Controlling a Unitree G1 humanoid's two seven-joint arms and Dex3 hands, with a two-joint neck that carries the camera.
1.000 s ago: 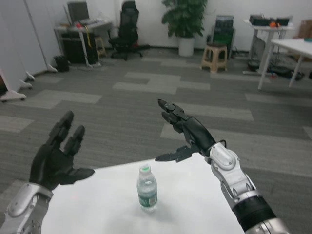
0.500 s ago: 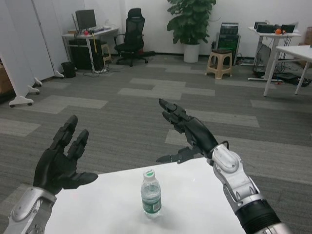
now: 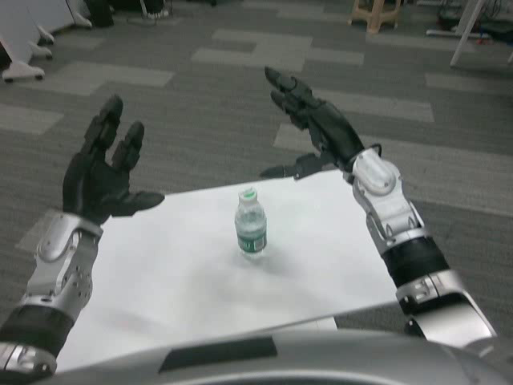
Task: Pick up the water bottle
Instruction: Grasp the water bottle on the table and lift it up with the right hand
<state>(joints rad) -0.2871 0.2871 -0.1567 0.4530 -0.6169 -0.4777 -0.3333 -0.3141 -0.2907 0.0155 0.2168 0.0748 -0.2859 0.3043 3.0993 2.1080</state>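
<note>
While both hands' fingers (image 3: 108, 132) spread, clear ridged water bottle (image 3: 251, 225) upright, smooth white table (image 3: 160, 273).

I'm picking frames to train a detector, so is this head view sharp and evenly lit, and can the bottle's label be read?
Head view: slightly soft, dim overall. The water bottle stands clear against the white table, throwing only a faint shadow; its green label is too blurred to read. Both open hands, the left robot hand and the right robot hand, have distinct outlines. No strong glare.
</note>
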